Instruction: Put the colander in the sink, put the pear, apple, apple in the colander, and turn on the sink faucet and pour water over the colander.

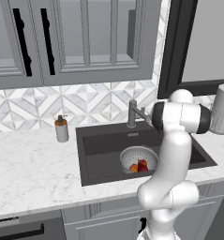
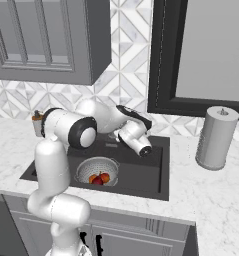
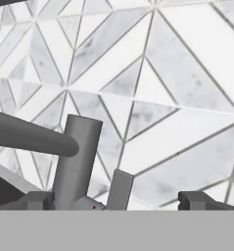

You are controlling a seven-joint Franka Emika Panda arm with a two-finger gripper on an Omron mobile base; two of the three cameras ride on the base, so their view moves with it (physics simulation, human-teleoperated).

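Observation:
The silver perforated colander (image 1: 132, 154) (image 2: 91, 167) sits in the dark sink (image 1: 101, 150) (image 2: 146, 177). Inside it lie two orange-red apples (image 1: 133, 167) (image 2: 105, 177) and the darker maroon pear (image 1: 143, 168) (image 2: 98, 181). The grey sink faucet (image 1: 132, 114) stands at the sink's back rim. In the hand view its upright post (image 3: 79, 162) and spout (image 3: 30, 135) are close ahead, with a small lever (image 3: 119, 188) at the base. My gripper (image 3: 118, 201) is open, its fingertips (image 3: 37, 200) on either side of the post base and lever, holding nothing. Water is out of view.
A soap dispenser (image 1: 62, 129) stands on the marble counter left of the sink. A paper towel roll (image 1: 222, 109) (image 2: 216, 137) stands to the right. Tiled backsplash (image 3: 162, 88) is right behind the faucet, with cabinets (image 1: 85, 37) above.

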